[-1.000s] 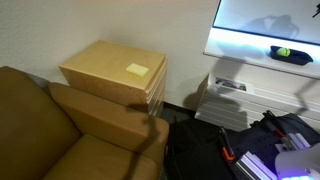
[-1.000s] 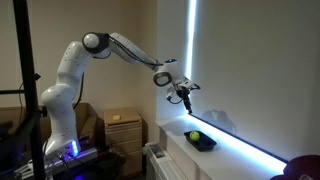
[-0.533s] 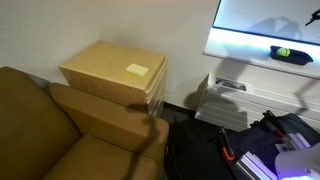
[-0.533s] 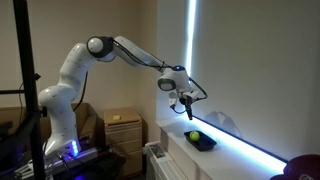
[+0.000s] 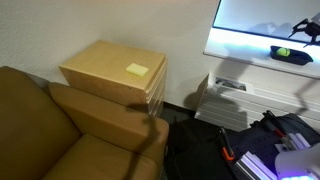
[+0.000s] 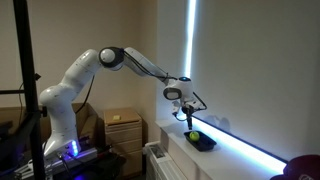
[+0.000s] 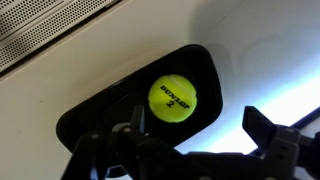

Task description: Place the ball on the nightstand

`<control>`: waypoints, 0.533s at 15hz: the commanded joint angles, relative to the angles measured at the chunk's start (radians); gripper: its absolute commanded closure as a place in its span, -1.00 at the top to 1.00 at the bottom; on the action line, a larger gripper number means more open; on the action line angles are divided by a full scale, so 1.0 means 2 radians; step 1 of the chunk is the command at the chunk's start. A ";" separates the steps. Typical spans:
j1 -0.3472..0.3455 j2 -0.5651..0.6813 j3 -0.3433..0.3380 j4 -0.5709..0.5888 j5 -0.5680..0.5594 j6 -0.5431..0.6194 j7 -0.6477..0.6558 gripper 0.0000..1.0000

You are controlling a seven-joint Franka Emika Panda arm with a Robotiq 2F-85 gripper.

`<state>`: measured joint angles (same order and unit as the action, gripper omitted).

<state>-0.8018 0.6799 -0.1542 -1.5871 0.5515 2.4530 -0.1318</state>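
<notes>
The yellow-green ball (image 7: 173, 97) lies in a black tray (image 7: 100, 110) on a white shelf; it also shows in both exterior views (image 5: 282, 51) (image 6: 193, 134). My gripper (image 7: 198, 124) is open and empty, hovering well above the tray, with the ball a little off centre between its fingers. In both exterior views the gripper (image 6: 190, 120) (image 5: 303, 31) hangs well above the ball. The light tan nightstand (image 5: 105, 62) (image 6: 123, 130) with a yellow note (image 5: 137, 69) stands far from the ball, beside the couch; it also shows behind the arm.
A brown leather couch (image 5: 60, 135) fills the lower left. The white shelf (image 6: 235, 160) runs under a bright window strip. A white heater unit (image 5: 230, 95) sits below the shelf. Dark bags and gear (image 5: 215, 150) lie on the floor.
The arm has reached out and come down: the gripper has dropped from well above the shelf but is still well over the tray and ball. The ball has not moved.
</notes>
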 commanded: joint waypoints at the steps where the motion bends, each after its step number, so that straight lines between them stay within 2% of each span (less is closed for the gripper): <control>1: 0.001 0.023 0.001 0.013 -0.024 0.005 0.020 1.00; 8: 0.007 0.087 0.013 0.051 -0.028 0.100 0.063 1.00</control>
<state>-0.7901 0.7921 -0.1318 -1.5503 0.5209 2.6002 -0.0624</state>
